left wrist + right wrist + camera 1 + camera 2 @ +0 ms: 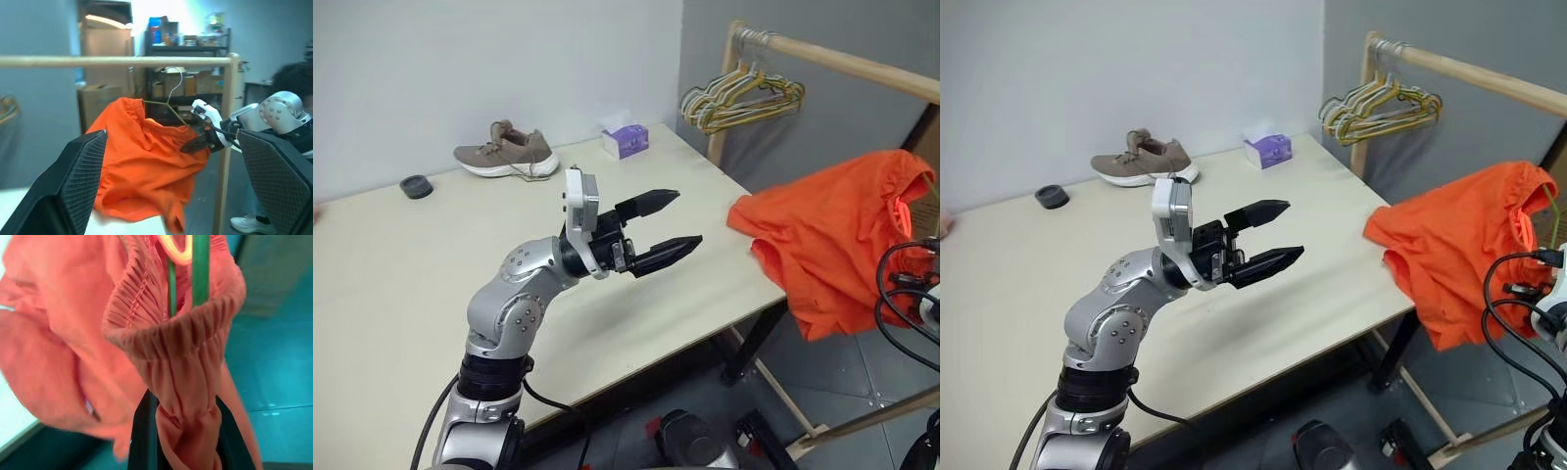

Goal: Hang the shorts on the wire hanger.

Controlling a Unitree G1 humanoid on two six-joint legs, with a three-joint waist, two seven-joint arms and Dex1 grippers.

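The right gripper (198, 143) pinches the shorts (837, 240), the left gripper (668, 227) gapes empty beside them, so the wire hanger (168, 104) could slip out.

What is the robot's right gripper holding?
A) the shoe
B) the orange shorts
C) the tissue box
B: the right gripper is shut on the orange shorts, with gathered waistband fabric bunched between its fingers in the right wrist view.
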